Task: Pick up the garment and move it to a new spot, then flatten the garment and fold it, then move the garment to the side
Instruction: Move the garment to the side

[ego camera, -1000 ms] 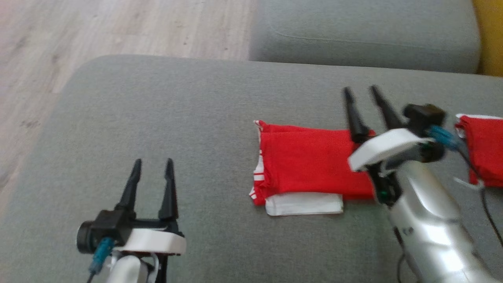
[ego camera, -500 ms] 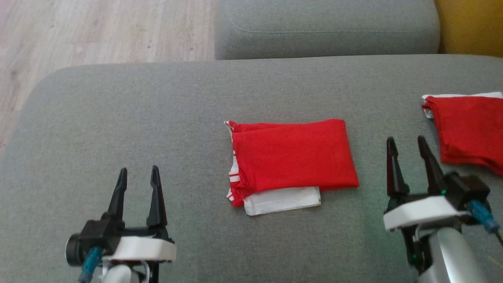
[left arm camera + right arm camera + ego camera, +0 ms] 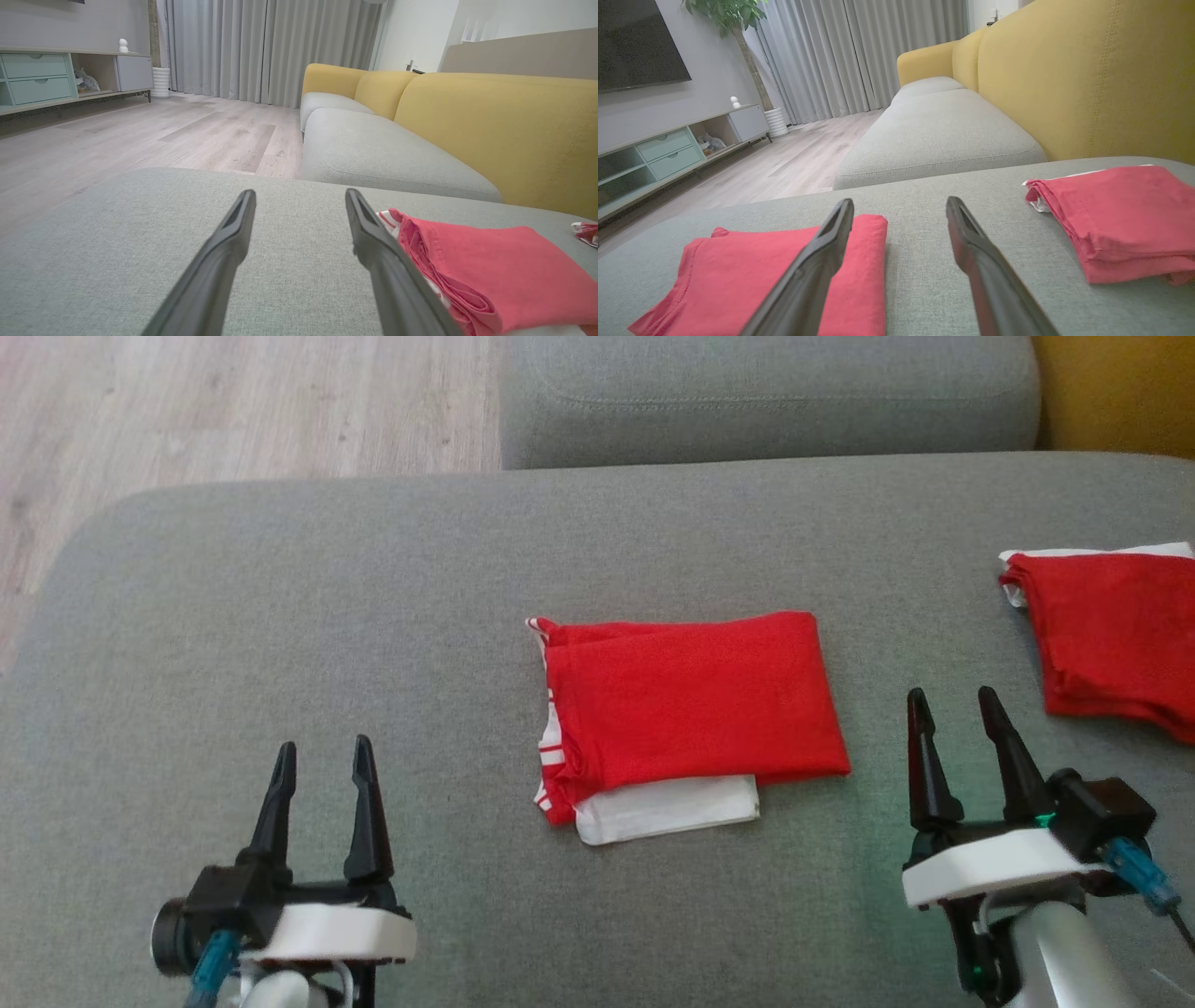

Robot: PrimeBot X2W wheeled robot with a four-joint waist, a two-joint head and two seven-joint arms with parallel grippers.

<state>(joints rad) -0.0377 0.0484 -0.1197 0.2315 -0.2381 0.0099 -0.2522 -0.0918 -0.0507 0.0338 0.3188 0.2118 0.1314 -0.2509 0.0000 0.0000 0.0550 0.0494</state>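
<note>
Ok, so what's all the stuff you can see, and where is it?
folded garment: one, red and white, middle of the near cushion
second folded garment: one, red with a white edge, right end of that cushion
seat cushions: three, grey, one under the garments, two in a row beyond
sofa back: yellow, behind the cushions
floor: pale wood, left of the sofa
curtains: grey, far wall
TV cabinet: one, grey with mint drawers, by the wall
TV: one, dark, above the cabinet
plant: one, green, beside the curtains
left gripper: black fingers, open, empty, lower left
right gripper: black fingers, open, empty, between the garments
</note>
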